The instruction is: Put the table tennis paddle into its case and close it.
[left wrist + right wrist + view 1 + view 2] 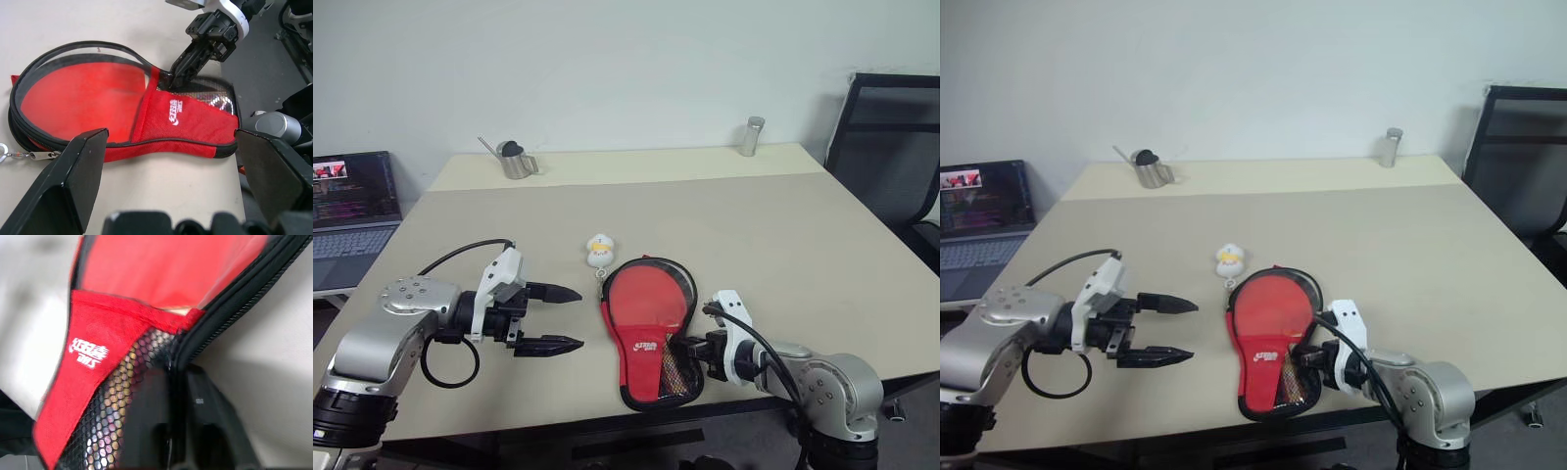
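- Lay flat near table point(822, 235) front edge: case point(651, 338), red paddle point(646, 294) face showing inside, zip closed.
- Right gripper point(697, 350) at case's mesh edge, fingers nearly together on black edging.
- Left gripper point(553, 318) beside case, apart from it, fingers spread wide, holding nothing.
- Ball charm point(599, 251) just beyond case.

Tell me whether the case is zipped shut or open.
Zipped shut. The case has its black zipper edge closed around the round end, the red paddle face shows inside, and the zipper pull sits at the tip.
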`<state>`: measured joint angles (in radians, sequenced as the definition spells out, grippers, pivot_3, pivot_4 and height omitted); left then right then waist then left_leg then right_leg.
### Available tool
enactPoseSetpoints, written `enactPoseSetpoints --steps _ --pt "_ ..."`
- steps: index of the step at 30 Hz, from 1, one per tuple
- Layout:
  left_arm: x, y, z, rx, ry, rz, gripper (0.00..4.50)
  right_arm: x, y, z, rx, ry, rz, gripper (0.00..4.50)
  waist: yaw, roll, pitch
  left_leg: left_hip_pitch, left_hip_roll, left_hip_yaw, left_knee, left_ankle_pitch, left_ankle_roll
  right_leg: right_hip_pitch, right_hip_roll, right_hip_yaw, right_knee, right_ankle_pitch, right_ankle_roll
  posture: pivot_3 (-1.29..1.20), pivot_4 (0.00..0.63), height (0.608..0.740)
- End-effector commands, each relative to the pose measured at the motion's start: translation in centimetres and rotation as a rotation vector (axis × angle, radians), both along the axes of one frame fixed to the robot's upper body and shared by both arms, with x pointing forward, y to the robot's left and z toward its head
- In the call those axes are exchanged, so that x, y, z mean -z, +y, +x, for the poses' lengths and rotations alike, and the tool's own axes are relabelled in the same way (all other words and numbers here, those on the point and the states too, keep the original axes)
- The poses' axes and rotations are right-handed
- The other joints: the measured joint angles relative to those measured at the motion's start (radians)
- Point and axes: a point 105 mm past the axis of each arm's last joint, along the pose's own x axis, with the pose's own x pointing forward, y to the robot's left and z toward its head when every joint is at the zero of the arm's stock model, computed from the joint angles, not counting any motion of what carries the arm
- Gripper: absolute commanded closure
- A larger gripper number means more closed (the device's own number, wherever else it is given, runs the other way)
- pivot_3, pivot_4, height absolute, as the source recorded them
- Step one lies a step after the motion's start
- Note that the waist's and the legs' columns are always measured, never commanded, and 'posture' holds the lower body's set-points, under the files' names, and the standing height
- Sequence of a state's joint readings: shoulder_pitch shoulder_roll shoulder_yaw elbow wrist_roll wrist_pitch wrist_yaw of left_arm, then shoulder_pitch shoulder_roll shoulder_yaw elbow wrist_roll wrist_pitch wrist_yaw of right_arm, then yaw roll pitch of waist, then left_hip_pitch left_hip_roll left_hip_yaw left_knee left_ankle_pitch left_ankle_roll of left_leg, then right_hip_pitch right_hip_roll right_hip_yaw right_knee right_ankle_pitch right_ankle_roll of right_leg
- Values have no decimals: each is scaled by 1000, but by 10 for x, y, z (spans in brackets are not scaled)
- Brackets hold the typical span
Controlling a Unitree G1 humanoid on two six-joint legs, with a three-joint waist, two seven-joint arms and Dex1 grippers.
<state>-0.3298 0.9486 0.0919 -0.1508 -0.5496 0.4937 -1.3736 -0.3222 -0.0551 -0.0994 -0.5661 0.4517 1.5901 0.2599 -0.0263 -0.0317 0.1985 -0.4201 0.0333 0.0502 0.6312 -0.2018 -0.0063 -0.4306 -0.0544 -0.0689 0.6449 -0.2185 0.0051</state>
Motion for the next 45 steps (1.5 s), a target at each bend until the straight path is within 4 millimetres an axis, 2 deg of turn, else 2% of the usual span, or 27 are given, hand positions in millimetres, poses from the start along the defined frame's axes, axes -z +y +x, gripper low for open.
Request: enactPoseSetpoints --steps 1,9,15,20,22,27,32,40,45 --pt "-7 -1 1 6 -41 -2 0 -2 -5 2 28 -17 -7 2704 0 0 0 0 0 0 0 0 0 0 0 0 0 0 0 0 150 740" --pt "-6 -3 -1 6 -41 -9 0 -13 -6 -7 14 -51 36 52 0 -1 -1 0 0 0 0 0 0 0 0 0 0 0 0 0 150 740" --pt "-5 -4 1 1 -42 -16 0 -30 -18 2 4 -139 13 15 0 -1 -1 0 0 0 0 0 0 0 0 0 0 0 0 0 150 740" --pt "-7 -2 7 -32 -58 -32 0 -53 -13 14 -46 -262 52 15 0 -1 -1 1 0 0 0 0 0 0 0 0 0 0 0 0 150 740" --pt "-9 0 12 -67 -73 -48 0 -57 -7 18 -69 -313 32 15 0 -1 -1 1 0 0 0 0 0 0 1 0 0 0 0 0 150 740" --pt "-18 1 31 -166 -146 -111 0 -56 18 20 -146 -366 38 15 0 -1 -1 1 0 0 0 0 0 0 0 0 0 0 0 0 150 740" --pt "-21 1 32 -203 -160 -155 0 -57 39 30 -208 -467 -21 15 -1 -2 -1 1 0 2 0 0 0 0 0 1 0 0 1 0 150 740" --pt "-25 7 45 -292 -245 -152 0 -58 47 40 -237 -534 -53 15 1 -2 -1 1 0 2 0 0 0 0 0 1 1 0 1 0 150 740" --pt "-18 9 76 -419 -282 -91 0 -56 44 46 -214 -543 -72 15 5 -3 -2 2 0 2 1 0 0 1 0 1 2 1 1 0 150 740"
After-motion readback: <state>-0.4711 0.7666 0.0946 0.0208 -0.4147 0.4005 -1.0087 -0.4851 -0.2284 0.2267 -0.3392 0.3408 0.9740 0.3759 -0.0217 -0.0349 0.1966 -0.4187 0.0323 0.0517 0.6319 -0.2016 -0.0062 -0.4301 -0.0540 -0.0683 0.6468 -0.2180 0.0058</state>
